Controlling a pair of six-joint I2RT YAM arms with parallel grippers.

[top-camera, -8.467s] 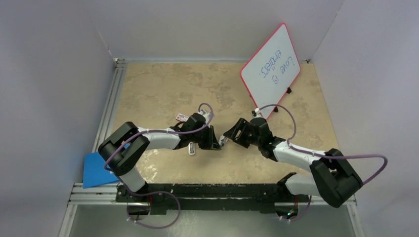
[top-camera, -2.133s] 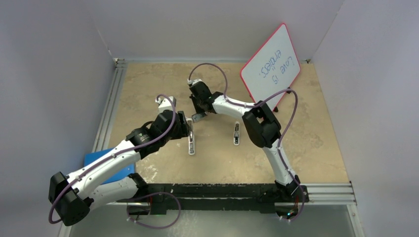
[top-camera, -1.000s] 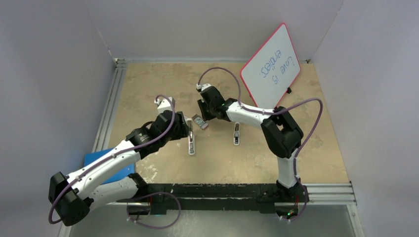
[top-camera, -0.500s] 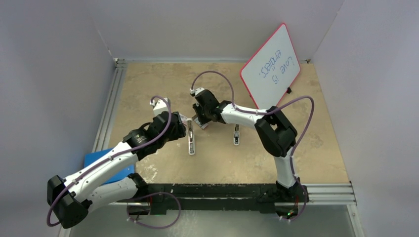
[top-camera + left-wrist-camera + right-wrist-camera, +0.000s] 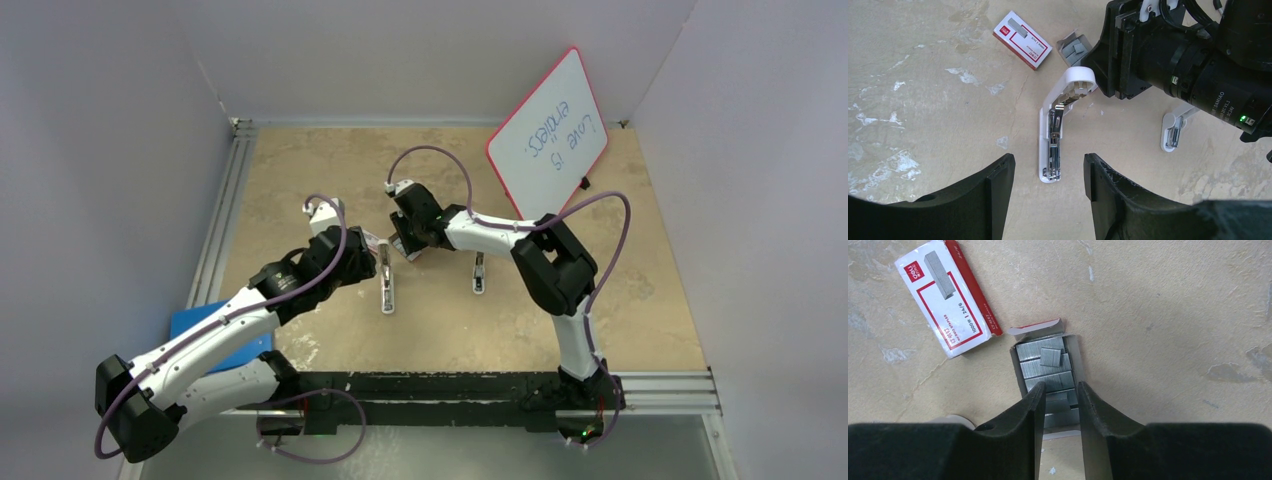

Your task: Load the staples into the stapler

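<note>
The white stapler [image 5: 1052,150] lies swung open on the table, its metal channel facing up and its rounded lid [image 5: 1075,82] raised at the far end. My left gripper [image 5: 1048,165] hangs open above its near end, touching nothing. The staples [image 5: 1045,365] are grey strips in a small open tray just beyond the stapler. One short loose piece lies on top of them. The red-and-white sleeve [image 5: 945,325] rests empty to the tray's left. My right gripper [image 5: 1060,390] points down over the tray's near half, its jaws a narrow gap apart, with nothing visibly clamped.
A shorter white piece [image 5: 479,272] with a metal insert lies right of the stapler. A red-framed whiteboard [image 5: 548,140] stands at the back right. A blue pad [image 5: 190,335] sits at the table's left front. Metal rails run along the left and near edges.
The right gripper moved well left and back and settled over the staple tray. The left wrist moved far left and back, and rose. In the last half second nothing visibly moved.
</note>
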